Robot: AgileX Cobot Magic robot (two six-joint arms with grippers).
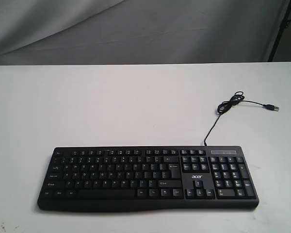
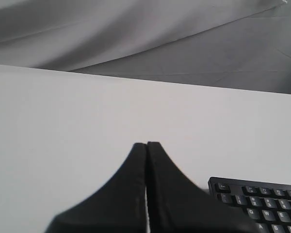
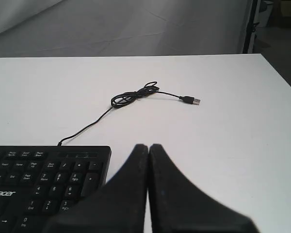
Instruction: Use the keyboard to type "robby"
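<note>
The wide black keyboard (image 1: 148, 177) with white key legends and an "acer" logo lies flat near the front of the white table. Neither arm shows in the exterior view. In the left wrist view my left gripper (image 2: 146, 144) is shut, empty, over bare table beside the keyboard's corner (image 2: 262, 201). In the right wrist view my right gripper (image 3: 148, 145) is shut too, holding nothing, just off the number-pad end of the keyboard (image 3: 43, 179).
The thin black USB cable (image 1: 231, 103) runs from the keyboard's back edge, coils once and ends in a loose plug (image 1: 273, 107) toward the right; the same plug (image 3: 191, 100) shows in the right wrist view. Grey cloth (image 1: 136, 29) hangs behind the white table (image 1: 111, 107).
</note>
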